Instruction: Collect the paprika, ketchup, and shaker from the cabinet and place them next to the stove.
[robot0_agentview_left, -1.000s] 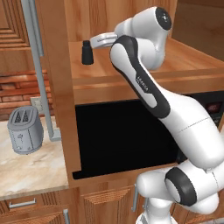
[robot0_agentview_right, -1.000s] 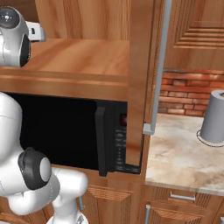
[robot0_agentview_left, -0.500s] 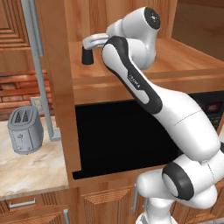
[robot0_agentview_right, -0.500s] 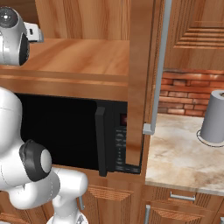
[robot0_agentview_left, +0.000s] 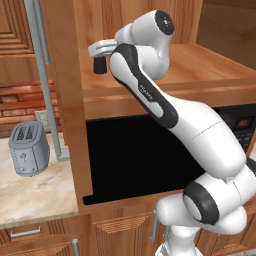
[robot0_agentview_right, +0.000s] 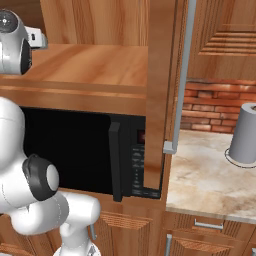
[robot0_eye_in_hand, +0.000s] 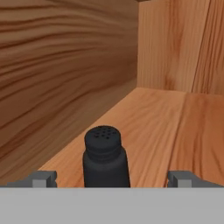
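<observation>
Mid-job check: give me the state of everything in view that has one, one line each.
claw: open, fingers either side of the shaker, not closed on it.
shaker: upright on the cabinet shelf, not gripped.
cabinet: open, shelf exposed.
microwave: door closed, display lit red.
toaster: standing on the counter, slots empty.
grey cylinder: upright on the counter to the right.

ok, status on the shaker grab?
Gripper open, at the cabinet shelf. Shaker upright between the fingertips, not yet gripped. Nothing in the way on the shelf.
</observation>
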